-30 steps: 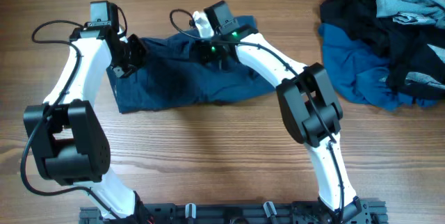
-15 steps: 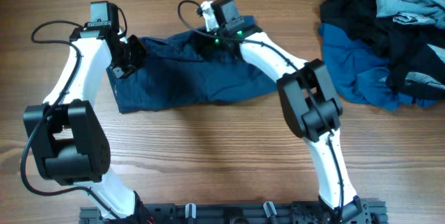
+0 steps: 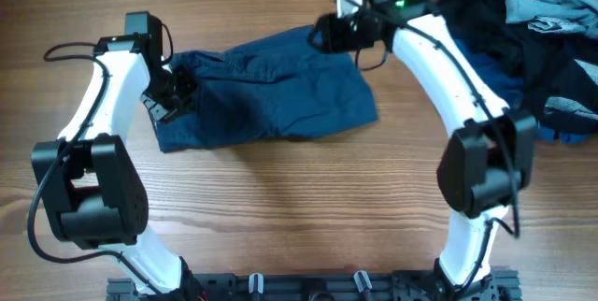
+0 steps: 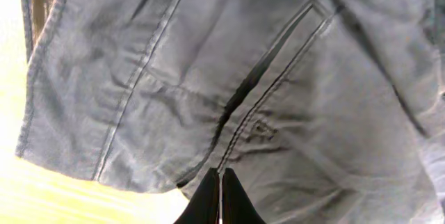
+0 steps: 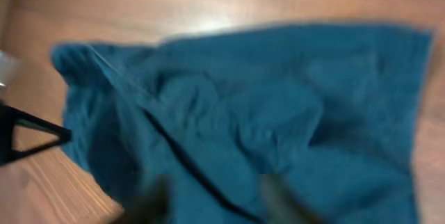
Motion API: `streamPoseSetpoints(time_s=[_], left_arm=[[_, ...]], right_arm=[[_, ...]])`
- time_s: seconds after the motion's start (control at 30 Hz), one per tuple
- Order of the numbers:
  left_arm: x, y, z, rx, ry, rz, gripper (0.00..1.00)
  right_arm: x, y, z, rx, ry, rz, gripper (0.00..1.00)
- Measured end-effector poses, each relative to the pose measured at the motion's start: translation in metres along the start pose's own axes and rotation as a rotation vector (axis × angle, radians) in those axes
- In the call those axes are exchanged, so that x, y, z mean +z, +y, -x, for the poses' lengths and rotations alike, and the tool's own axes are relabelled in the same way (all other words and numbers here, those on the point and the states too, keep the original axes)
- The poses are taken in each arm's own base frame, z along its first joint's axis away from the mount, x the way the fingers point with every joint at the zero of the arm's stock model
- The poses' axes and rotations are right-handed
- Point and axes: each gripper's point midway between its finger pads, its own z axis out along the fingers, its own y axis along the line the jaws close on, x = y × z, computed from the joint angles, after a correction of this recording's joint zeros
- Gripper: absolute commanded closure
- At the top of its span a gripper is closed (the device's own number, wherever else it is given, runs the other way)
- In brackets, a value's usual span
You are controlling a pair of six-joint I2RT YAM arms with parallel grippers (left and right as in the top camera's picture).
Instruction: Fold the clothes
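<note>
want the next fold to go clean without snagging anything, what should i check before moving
1. Navy shorts lying spread on the table: ok, though wrinkled.
2. Left fingers shut at the shorts' left part: ok. Whether they pinch cloth: cannot tell.
3. Right fingers free of cloth: ok. They stand apart above the shorts with nothing between them, though that wrist view is blurred.
4. Pile of other clothes kept apart from the shorts: ok, bare wood lies between them.
5. Right arm clear of the pile: not ok. It crosses over the pile's left edge, and contact cannot be told.
</note>
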Motion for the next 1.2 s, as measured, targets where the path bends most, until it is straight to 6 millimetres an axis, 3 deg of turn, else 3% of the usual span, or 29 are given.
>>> streamPoseSetpoints(time_s=[0.13,0.27,0.5,0.53,0.63,0.83,1.0,1.1,1.2], left_arm=[[0.0,0.0,0.0,0.0,0.001,0.0,0.96],[0.0,0.0,0.0,0.015,0.0,-0.001,0.96],[-0.003,0.016,0.011,-0.01,-0.006,-0.001,0.93],[-0.004,0.021,0.012,-0.019,-0.005,0.0,0.89],[-0.007,0.032,0.017,-0.031,-0.004,0.003,0.62],[-0.01,0.044,0.032,-0.03,-0.036,-0.01,0.19],[-0.009,0.065,0.059,-0.096,-0.088,-0.043,0.09],[0.007,0.077,0.066,-0.131,-0.062,-0.042,0.09],[0.029,0.075,0.07,-0.138,-0.03,-0.065,0.1]], right_arm=[[0.048,-0.02,-0.03,0.042,0.097,0.037,0.96],[0.088,-0.036,-0.043,0.057,0.126,0.072,0.96],[0.114,-0.048,-0.023,0.026,0.025,0.103,0.96],[0.117,-0.053,-0.021,0.031,0.012,0.105,0.96],[0.124,-0.067,-0.021,0.072,0.004,0.137,0.95],[0.126,-0.067,-0.02,0.081,-0.002,0.189,0.96],[0.127,-0.067,-0.019,0.078,-0.007,0.199,0.96],[0.127,-0.067,-0.019,0.078,-0.007,0.205,0.96],[0.127,-0.067,-0.019,0.078,-0.007,0.207,0.96]])
